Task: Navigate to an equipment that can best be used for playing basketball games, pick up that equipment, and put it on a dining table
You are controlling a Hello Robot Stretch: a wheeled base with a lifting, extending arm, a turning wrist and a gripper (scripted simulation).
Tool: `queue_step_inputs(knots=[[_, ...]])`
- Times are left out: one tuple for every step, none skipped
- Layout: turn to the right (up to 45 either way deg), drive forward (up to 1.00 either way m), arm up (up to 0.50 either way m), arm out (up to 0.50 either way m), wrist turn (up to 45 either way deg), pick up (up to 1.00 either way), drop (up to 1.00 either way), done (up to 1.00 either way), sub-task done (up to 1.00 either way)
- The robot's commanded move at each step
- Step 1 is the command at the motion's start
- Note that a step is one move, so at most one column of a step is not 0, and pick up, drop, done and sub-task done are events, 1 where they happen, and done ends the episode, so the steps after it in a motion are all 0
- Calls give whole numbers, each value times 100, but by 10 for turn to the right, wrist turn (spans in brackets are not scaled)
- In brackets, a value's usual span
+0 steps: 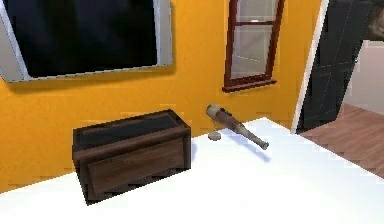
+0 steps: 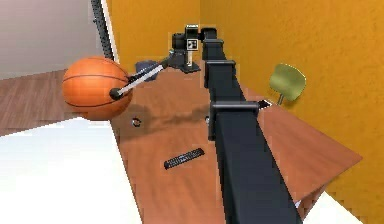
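Arm side view puts the round orange basketball with black seams point(image 2: 95, 88) at about ten o'clock. It hangs at the far end of the end effector point(image 2: 138, 80), clear of the brown wooden tabletop point(image 2: 300, 140) below, so we take it that the end effector holds it. Whether the thin fingers point(image 2: 150, 72) are spread or pressed together we cannot tell. The long dark square arm point(image 2: 235, 130) runs from six o'clock toward twelve across the wood. A slim black remote control point(image 2: 183, 158) lies at the ball's five o'clock, and an olive-green chair point(image 2: 288, 82) stands beside the tabletop near two o'clock.

In the forward view we see a dark wooden chest point(image 1: 130, 150) at seven o'clock and a spyglass point(image 1: 238, 127) at its two o'clock, both on a white flat surface point(image 1: 300, 180).

We expect the ball to be light for its bulk, firm yet springy, with a pebbled skin that grips well. It is wide for such thin fingers, so we think the safest hold is across its middle. Being round, it will roll once freed. We would set it well in from the tabletop's edge, apart from the remote.
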Motion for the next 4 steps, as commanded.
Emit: queue_step_inputs(knots=[[0,0,0,0,450,0,0,0,0],[0,0,0,0,450,0,0,0,0],[0,0,0,0,30,0,0,0,0],[0,0,-2,0,0,0,0,0,0]])
